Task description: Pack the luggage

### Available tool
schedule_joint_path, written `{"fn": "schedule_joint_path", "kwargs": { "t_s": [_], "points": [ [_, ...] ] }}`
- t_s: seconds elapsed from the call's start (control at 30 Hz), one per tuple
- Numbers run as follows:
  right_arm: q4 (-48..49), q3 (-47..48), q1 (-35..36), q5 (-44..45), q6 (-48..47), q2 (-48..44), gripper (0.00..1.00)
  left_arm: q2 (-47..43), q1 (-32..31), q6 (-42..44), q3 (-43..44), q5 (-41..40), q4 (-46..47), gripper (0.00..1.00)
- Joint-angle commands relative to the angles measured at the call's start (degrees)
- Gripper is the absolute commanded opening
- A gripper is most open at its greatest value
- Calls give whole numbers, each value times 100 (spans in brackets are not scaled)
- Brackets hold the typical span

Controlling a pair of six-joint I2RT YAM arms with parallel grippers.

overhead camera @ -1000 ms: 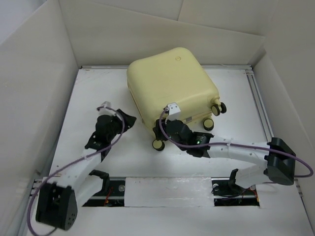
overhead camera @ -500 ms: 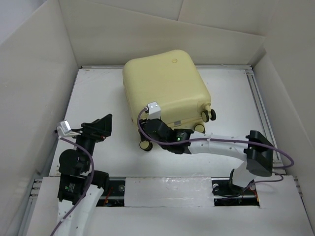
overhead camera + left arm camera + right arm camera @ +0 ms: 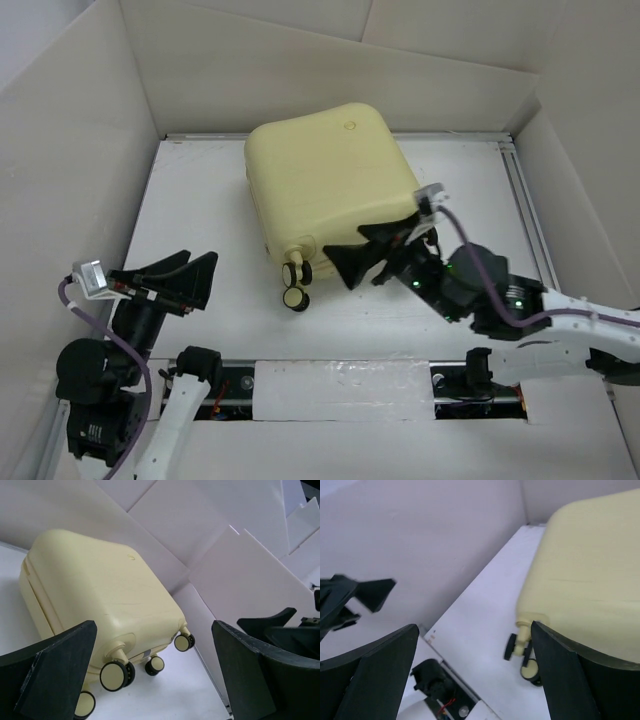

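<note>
Lying on white table (image 3: 200,200), luggage (image 3: 325,175) (walls (image 3: 250,60) white), left pincer (image 3: 193,268), right pincer (image 3: 346,245) both released

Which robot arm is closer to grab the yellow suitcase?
Probably right: the right gripper, open, sits just beside the luggage near its wheels; the left gripper, also open, stands well apart from it.

Pale yellow all over on the luggage (image 3: 325,180), a plain shell with no pattern. Its caster wheels (image 3: 295,285) show yellow hubs ringed in black. White table (image 3: 200,200) underneath, off-white walls (image 3: 300,60) around. Matte black on the left tool (image 3: 200,268), same black on the right tool (image 3: 346,243). Purple cables (image 3: 68,298) loop off white arm links (image 3: 560,338), and green lights (image 3: 415,283) glow on the right arm.
</note>
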Motion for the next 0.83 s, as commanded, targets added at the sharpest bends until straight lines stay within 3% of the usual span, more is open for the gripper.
{"fn": "schedule_joint_path", "kwargs": {
  "t_s": [0.0, 0.2, 0.37, 0.53, 0.8],
  "points": [
    [-996, 56, -44, 1035, -118, -497, 100, 242, -39, 238, 344, 387, -342, 100],
    [-1910, -391, -44, 1908, -49, -1842, 100, 119, -39, 185, -192, 914, 167, 100],
    [-1886, -699, -44, 2410, -223, -2713, 100, 198, -39, 378, -229, 976, 563, 100],
    [-1376, -1006, -44, 2463, -1145, -3495, 100, 409, -39, 774, 448, 151, 282, 100],
    [-1383, -1604, -44, 3225, -1235, -3936, 100, 970, -39, 713, 282, -367, 176, 100]
  ]
}}
